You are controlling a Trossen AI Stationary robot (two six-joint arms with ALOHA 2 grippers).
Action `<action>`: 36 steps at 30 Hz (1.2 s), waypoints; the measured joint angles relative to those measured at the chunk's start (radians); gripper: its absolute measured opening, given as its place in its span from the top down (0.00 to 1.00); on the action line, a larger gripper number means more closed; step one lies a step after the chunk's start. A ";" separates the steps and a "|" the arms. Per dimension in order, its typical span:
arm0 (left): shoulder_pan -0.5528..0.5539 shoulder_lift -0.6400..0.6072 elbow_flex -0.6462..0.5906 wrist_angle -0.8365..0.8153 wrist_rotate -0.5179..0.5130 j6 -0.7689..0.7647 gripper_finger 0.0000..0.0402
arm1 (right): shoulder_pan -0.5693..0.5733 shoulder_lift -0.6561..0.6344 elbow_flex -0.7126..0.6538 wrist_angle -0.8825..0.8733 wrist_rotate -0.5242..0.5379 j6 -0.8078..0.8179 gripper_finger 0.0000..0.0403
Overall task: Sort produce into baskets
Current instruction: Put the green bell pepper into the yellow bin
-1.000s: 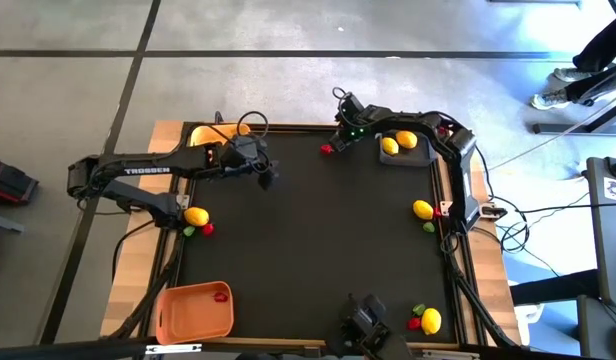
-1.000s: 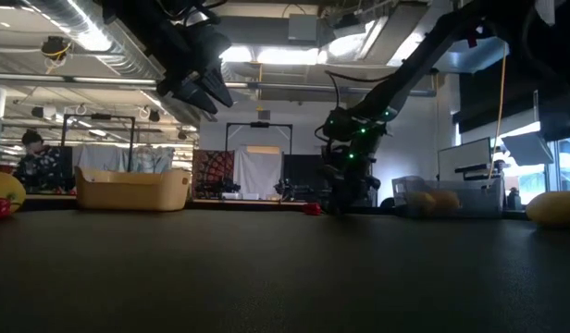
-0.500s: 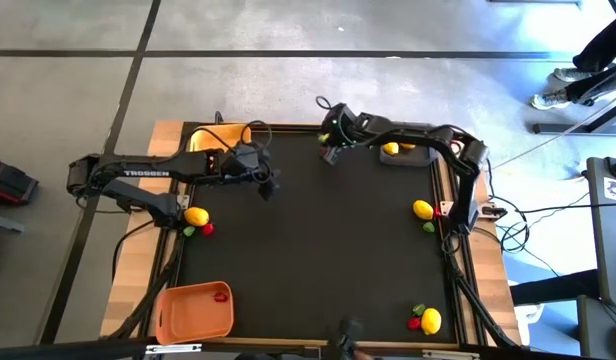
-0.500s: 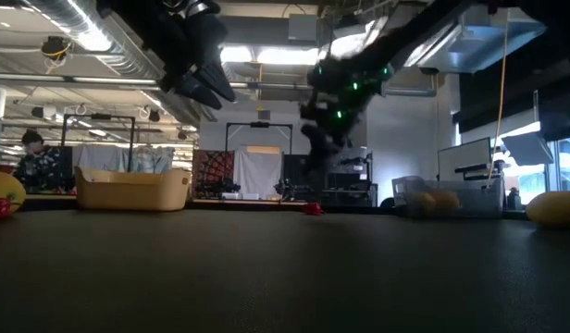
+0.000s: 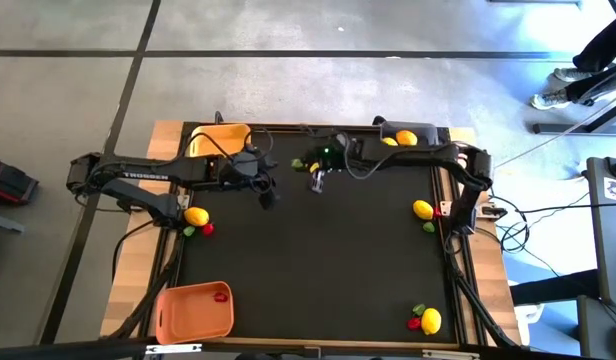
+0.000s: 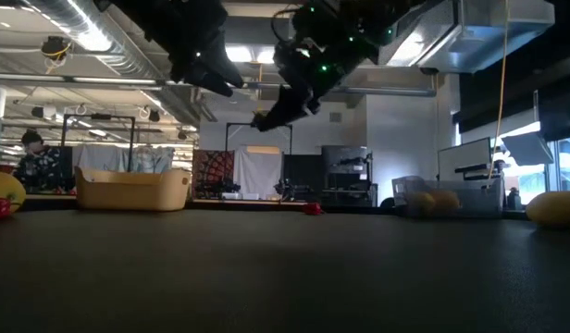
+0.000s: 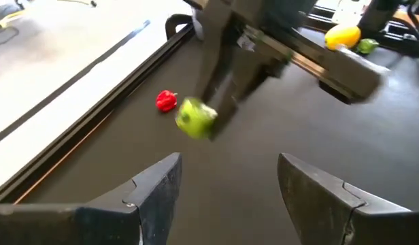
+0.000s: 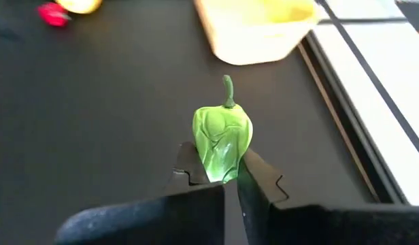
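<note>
Over the counter [image 5: 318, 270], our left claw [image 5: 265, 185] hangs released and empty at ten o'clock. Just right of it, our right claw [image 8: 223, 178] pinches a green pepper [image 8: 222, 141] by its narrow tip, held in the air. We judge it light, stiff and slick, safer gripped across the shoulders. The yellow basket [image 5: 216, 138] sits against the far rim at eleven; the middle lies open.
</note>
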 joint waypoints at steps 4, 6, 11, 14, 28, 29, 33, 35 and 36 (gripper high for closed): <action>-0.016 0.000 0.000 0.000 0.000 0.027 0.41 | 0.045 0.000 0.000 0.034 0.000 0.004 0.97; -0.025 0.000 0.000 0.001 0.000 0.035 0.41 | 0.065 0.000 0.000 0.053 0.000 0.008 0.97; -0.048 0.001 0.000 0.002 0.000 0.079 0.41 | 0.112 0.000 0.000 0.068 0.000 0.006 0.97; -0.060 0.001 0.000 0.000 0.002 0.124 0.42 | 0.134 0.000 0.000 0.074 0.000 0.002 0.97; -0.071 -0.013 0.000 -0.077 0.027 0.224 0.71 | 0.159 0.000 0.000 0.077 0.018 -0.018 0.97; -0.071 -0.013 0.000 -0.075 0.027 0.224 0.72 | 0.160 0.000 0.000 0.080 0.018 -0.020 0.97; -0.071 -0.013 0.000 -0.073 0.027 0.225 0.76 | 0.160 0.000 0.000 0.081 0.017 -0.023 0.97; -0.071 -0.013 0.000 -0.073 0.030 0.225 0.78 | 0.160 0.000 0.000 0.082 0.017 -0.023 0.97; -0.071 -0.013 0.000 -0.073 0.041 0.225 0.79 | 0.160 0.000 0.000 0.082 0.017 -0.023 0.97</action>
